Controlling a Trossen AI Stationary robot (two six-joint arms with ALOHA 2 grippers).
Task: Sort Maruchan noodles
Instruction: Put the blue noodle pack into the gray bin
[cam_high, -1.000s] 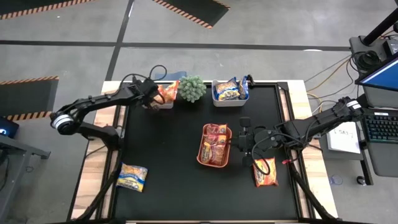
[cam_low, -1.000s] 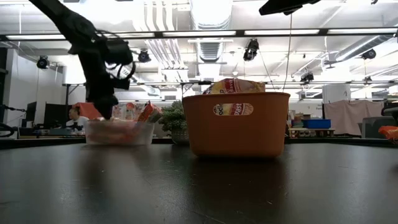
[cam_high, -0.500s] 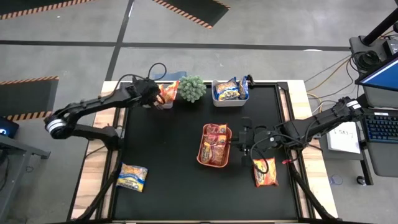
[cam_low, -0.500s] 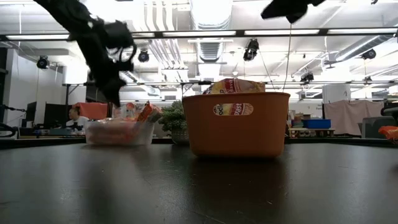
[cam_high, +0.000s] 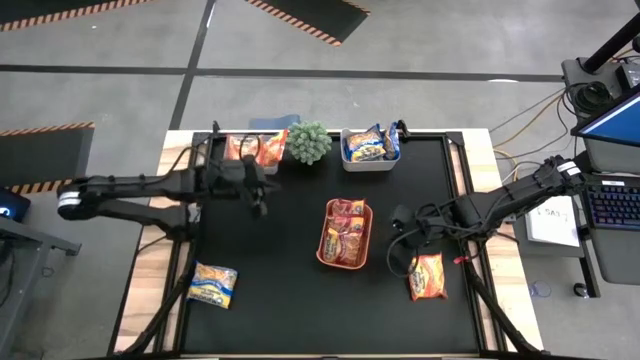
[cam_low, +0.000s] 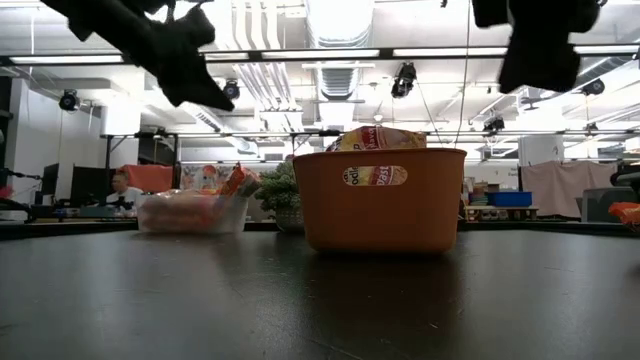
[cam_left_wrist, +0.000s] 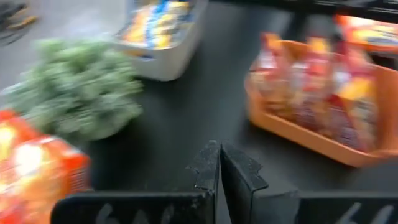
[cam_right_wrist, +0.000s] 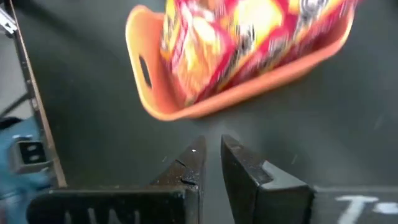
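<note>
Dark red noodle packets (cam_high: 346, 232) lie in an orange tray (cam_high: 324, 250) at mid table; they also show in the right wrist view (cam_right_wrist: 249, 37). An orange-red packet (cam_high: 427, 276) lies flat on the mat to the right of the tray. A yellow-and-blue packet (cam_high: 213, 284) lies flat at the near left. Orange packets (cam_high: 262, 148) stand in a clear bin at the far left, and yellow-and-blue ones (cam_high: 368, 146) in a bin at the far middle. My left gripper (cam_high: 262, 192) is shut and empty, above the mat near the far-left bin. My right gripper (cam_high: 397, 222) hovers right of the tray, empty, its fingers a narrow gap apart (cam_right_wrist: 211, 152).
A green plant (cam_high: 309, 142) stands between the two far bins. Bare black mat (cam_high: 270, 260) lies between the tray and the near-left packet. Wooden table edges (cam_high: 150, 260) frame the mat. The low view shows the tray (cam_low: 380, 210) and the far-left bin (cam_low: 190, 212).
My left gripper has drawn back from the far-left bin, toward the table's near side and a little toward the right, and has risen. The orange packets stay in that bin. My right gripper has come down beside the tray, nearer the table.
</note>
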